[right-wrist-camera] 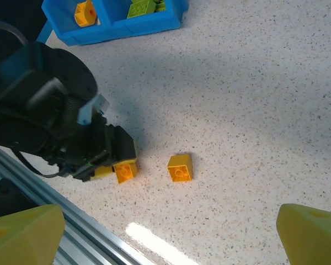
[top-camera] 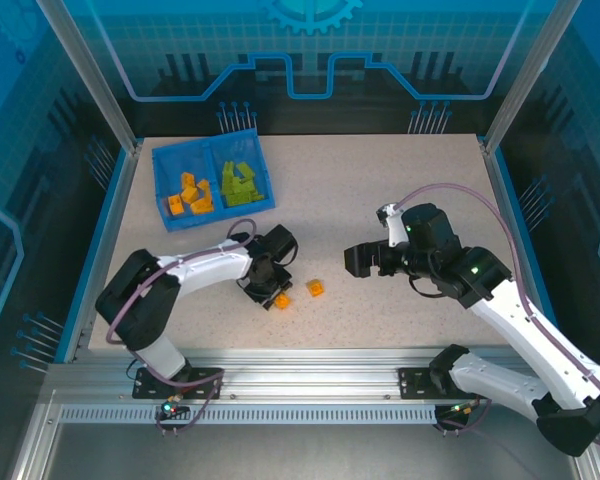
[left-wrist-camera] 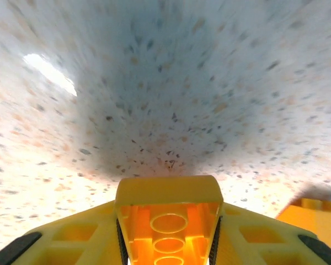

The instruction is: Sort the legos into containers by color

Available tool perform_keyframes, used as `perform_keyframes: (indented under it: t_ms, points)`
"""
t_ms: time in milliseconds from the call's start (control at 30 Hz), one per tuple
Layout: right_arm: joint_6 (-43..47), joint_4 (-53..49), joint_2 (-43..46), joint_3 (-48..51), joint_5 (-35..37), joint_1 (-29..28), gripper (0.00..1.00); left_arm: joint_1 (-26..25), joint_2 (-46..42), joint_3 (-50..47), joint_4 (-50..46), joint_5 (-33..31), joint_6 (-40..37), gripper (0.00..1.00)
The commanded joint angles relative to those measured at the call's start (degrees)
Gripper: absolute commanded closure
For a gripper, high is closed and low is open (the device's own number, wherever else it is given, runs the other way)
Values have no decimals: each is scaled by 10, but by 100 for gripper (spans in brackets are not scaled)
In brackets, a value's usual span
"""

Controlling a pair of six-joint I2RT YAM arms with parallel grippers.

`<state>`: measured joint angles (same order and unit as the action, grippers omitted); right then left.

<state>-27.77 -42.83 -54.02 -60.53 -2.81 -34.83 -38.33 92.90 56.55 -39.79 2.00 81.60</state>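
Note:
My left gripper (top-camera: 270, 293) is low over the table and shut on an orange lego (left-wrist-camera: 168, 218), which sits hollow side up between the yellow fingers (left-wrist-camera: 71, 237). The same held lego (right-wrist-camera: 125, 171) shows in the right wrist view. A second orange lego (top-camera: 315, 288) lies loose on the table just to its right. The blue tray (top-camera: 163, 160) stands at the back left, with orange legos (top-camera: 192, 193) in its left container and green legos (top-camera: 240, 182) in its right container. My right gripper (top-camera: 360, 260) hovers open and empty right of the loose lego.
A metal rail (top-camera: 310, 365) runs along the near table edge, close to the left gripper. Blue enclosure walls and posts (top-camera: 90, 75) surround the table. Bare speckled tabletop (top-camera: 400, 180) lies between the tray and the right arm.

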Motion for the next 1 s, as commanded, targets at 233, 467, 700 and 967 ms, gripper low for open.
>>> perform_keyframes:
  t_ms: [233,467,700,967]
  points:
    - [-12,15,-4,-17,-18,6,0,91,-159,123,-148,-212,-215,63]
    - [-17,22,-9,-16,-21,6,0,263,-121,251,-124,-272,-381,62]
    - [-17,17,-14,-24,-23,6,0,399,85,425,-112,-213,-445,61]
    - [-29,11,-15,-32,-27,5,0,445,296,623,-102,-109,-474,54]
